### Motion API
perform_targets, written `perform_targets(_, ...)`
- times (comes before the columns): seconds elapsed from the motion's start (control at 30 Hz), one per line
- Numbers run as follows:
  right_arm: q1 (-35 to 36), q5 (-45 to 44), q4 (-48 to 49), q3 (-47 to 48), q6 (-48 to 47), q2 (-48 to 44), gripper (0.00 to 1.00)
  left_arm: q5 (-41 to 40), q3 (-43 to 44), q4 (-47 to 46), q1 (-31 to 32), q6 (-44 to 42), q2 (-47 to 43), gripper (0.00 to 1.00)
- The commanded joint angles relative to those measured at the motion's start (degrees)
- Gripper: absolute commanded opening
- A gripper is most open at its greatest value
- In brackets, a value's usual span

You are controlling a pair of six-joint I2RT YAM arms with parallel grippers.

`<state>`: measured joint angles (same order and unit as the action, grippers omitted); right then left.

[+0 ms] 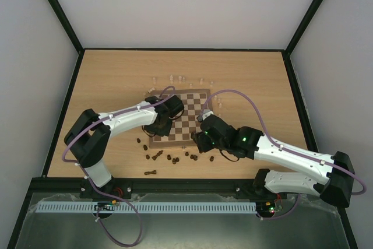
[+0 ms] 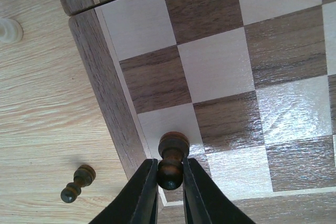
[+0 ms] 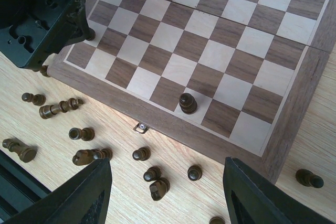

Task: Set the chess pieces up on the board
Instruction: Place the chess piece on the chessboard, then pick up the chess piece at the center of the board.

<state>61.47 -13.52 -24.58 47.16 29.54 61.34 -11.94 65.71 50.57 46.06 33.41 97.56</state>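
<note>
The board (image 1: 186,109) lies mid-table. My left gripper (image 2: 169,167) is shut on the round head of a dark pawn (image 2: 174,142), held upright over a cream square by the board's near-left corner (image 2: 105,103). I cannot tell whether its base touches the square. In the top view the left gripper (image 1: 156,127) hangs over that corner. My right gripper (image 3: 167,169) is open and holds nothing, above loose dark chess pieces (image 3: 152,174) on the table just off the board's near edge. One dark pawn (image 3: 188,103) stands on a cream square in the near row.
Several dark pieces (image 1: 169,157) lie scattered on the table in front of the board, and one (image 2: 77,183) lies beside its left border. Cream pieces (image 1: 178,79) stand behind the far edge. A small metal clasp (image 3: 140,127) sticks out of the board's near side.
</note>
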Motion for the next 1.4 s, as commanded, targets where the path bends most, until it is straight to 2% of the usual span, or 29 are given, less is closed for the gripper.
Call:
perform_targets(0.0, 0.3, 0.01, -1.08, -0.57, -0.54, -0.96, 0.59, 0.04, 1.0, 1.47, 0.32, -0.56, 0.01, 0.18)
perform_targets(0.33, 0.24, 0.13, -1.09, -0.69, -0.54, -1.27, 0.59, -0.98, 1.92, 2.29, 0.34, -0.51, 0.01, 0.26)
perform_targets(0.6, 0.23, -0.74, -1.23, -0.39, -0.52, -0.95, 0.6, -5.48, 9.49, 5.73, 0.29, -0.46, -4.91, 0.45)
perform_targets(0.8, 0.23, -2.21, -2.13, 0.63, -0.32, 0.9, 0.71, -7.99, 12.23, 4.29, 0.57, -0.15, -14.11, 0.59)
perform_targets(0.9, 0.3, -3.01, -2.36, 0.72, 0.15, 1.83, 0.78, -7.5, 7.09, -1.82, 2.02, 1.32, -23.78, 0.67)
perform_targets(1.0, 0.3, -3.21, -2.42, 0.36, 1.15, 2.86, 0.84, -3.88, -2.73, -10.54, 2.62, 3.47, -34.96, 0.69)
perform_targets(1.07, 0.24, -2.9, -2.07, 0.25, 2.22, 3.69, 0.93, -0.97, -9.35, -16.01, 3.0, 4.85, -41.81, 0.71)
perform_targets(1.1, 0.24, -2.5, -1.9, 0.24, 2.84, 4.06, 0.97, 0.33, -12.47, -18.01, 3.16, 5.17, -44.51, 0.77)
perform_targets(1.13, 0.24, -2.0, -1.55, 0.23, 3.26, 4.35, 0.99, 1.0, -14.75, -19.32, 3.28, 5.38, -46.94, 0.93)
perform_targets(1.17, 0.23, -1.79, -0.95, 0.0, 3.83, 4.47, 0.99, 1.13, -16.72, -19.59, 3.32, 5.62, -48.9, 0.98)
perform_targets(1.37, 0.29, -1.87, -0.19, 0.81, 6.5, 6.14, 0.99, 3.13, -24.88, -22.17, 3.43, 6.4, -56.19, 0.99)
